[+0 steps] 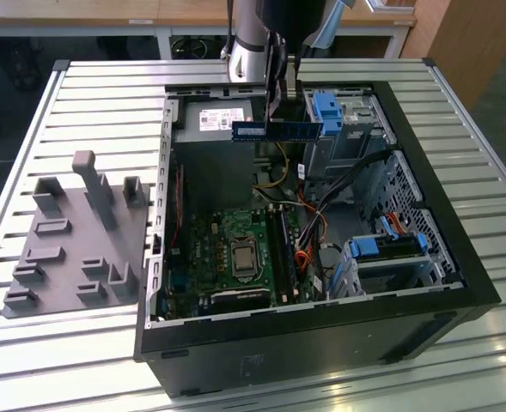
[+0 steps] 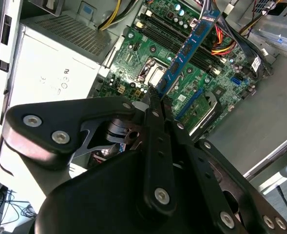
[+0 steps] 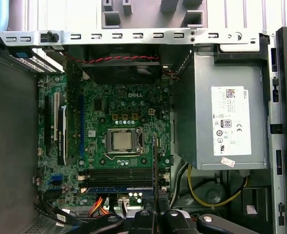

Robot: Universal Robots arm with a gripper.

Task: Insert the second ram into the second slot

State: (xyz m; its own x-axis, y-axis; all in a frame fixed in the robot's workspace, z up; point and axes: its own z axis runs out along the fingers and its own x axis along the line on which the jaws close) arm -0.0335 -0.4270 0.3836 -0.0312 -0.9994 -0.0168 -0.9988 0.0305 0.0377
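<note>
Exterior view shows my gripper (image 1: 280, 116), jaws pinched on the middle of the second ram (image 1: 278, 130). I hold it level, I judge for balance, high above the motherboard (image 1: 235, 249) and well apart from the memory slots (image 1: 284, 249).

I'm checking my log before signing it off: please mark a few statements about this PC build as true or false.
The hand grips the second ram. True.
The second ram is seated in its slot. False: it hangs in the air above the motherboard.
The computer case lies open. True.
The grey fixture sits inside the case. False: it lies on the table beside the case, at the exterior view's left.
</note>
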